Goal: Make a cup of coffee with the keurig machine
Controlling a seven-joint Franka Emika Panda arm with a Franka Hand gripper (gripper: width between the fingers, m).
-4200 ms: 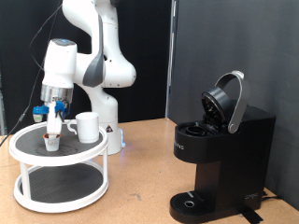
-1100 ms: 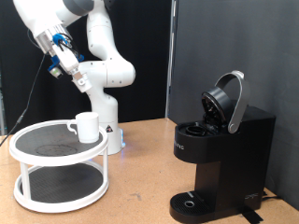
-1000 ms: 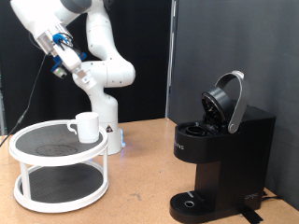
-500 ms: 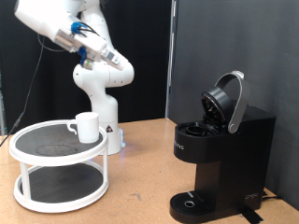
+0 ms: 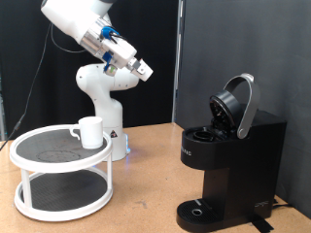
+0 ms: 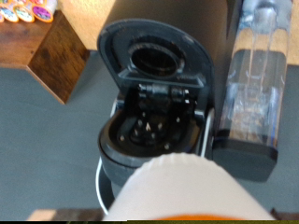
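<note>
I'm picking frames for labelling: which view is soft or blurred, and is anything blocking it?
Exterior view: evenly lit and sharp on the keurig machine and cup; the raised gripper is slightly blurred. Wrist view: soft overall, with an unfocused white object blocking its lower part.

Hand (image 5: 143,70) high, keurig (image 5: 228,160) lid open.

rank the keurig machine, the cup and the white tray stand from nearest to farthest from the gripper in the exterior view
1. The cup, below the gripper toward the exterior view's left, on the stand's top tier.
2. The keurig machine, lid open, at the exterior view's right; too close to the cup to rank firmly.
3. The white tray stand, lower left.
</note>
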